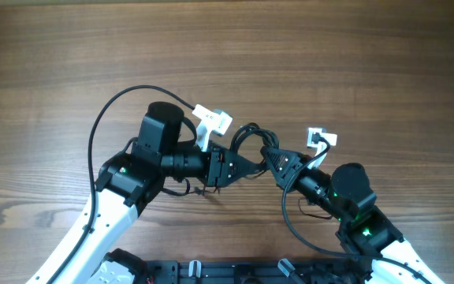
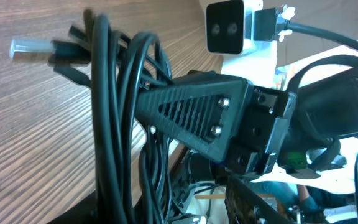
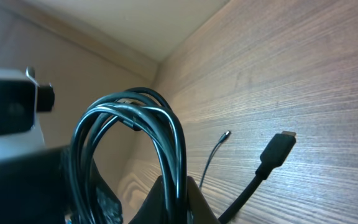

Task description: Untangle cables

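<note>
Dark greenish-black and glossy, the cables arch up out of my right gripper in a tight hoop of maybe 3 strands. That gripper is pinched hard on the base of the bundle, wires running straight down between its jaws. My left gripper is right there too, nose to nose with the right over the middle of the wooden table, just beside the same knot on its left flank. Its jaws are half open, though I can hardly see them: its own wrist view is filled by the loops and my other arm's finger, and from overhead the tips are lost, black on black. Now the geometry. The hoop stands between the 2 grippers and leans toward the far side of the table, its long axis running away from both arms. 1 plug and a thinner tail hang loose off to the side in the right wrist view. With the right acting as anchor, the left looks like the arm to work with, and it sits close against the loop. My read: take 1 strand and draw it leftward against that anchor, not the whole hoop.
</note>
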Robot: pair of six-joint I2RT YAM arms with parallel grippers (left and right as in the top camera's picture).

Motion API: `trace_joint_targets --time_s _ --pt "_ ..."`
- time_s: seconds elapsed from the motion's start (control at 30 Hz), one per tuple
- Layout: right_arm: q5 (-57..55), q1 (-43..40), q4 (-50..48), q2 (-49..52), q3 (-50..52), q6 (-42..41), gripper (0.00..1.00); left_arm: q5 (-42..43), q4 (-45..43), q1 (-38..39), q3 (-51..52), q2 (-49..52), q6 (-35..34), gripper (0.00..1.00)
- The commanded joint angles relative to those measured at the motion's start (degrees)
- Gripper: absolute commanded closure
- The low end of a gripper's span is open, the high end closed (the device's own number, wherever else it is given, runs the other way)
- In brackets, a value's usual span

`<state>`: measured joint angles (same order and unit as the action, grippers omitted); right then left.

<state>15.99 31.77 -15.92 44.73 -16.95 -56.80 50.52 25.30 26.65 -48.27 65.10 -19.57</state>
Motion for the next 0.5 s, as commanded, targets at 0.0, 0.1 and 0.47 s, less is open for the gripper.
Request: trace_joint_targets --time_s 0.0,0.1,0.47 --pt "0.00 -0.13 -0.74 -0.04 -0.04 -3.34 0.95 -3.85 0.07 -0.13 -0.42 0.39 0.72 0.48" --pt "2.73 -0.13 -0.74 -0.04 -0.04 -3.39 0.95 -7.82 -0.02 -0.13 -0.42 0.39 0.70 0.48" --pt "3.43 -0.15 0.94 -0.68 -0.13 17.03 0.49 -20.31 -0.61 -0.15 -0.42 1.33 -5.79 0.96"
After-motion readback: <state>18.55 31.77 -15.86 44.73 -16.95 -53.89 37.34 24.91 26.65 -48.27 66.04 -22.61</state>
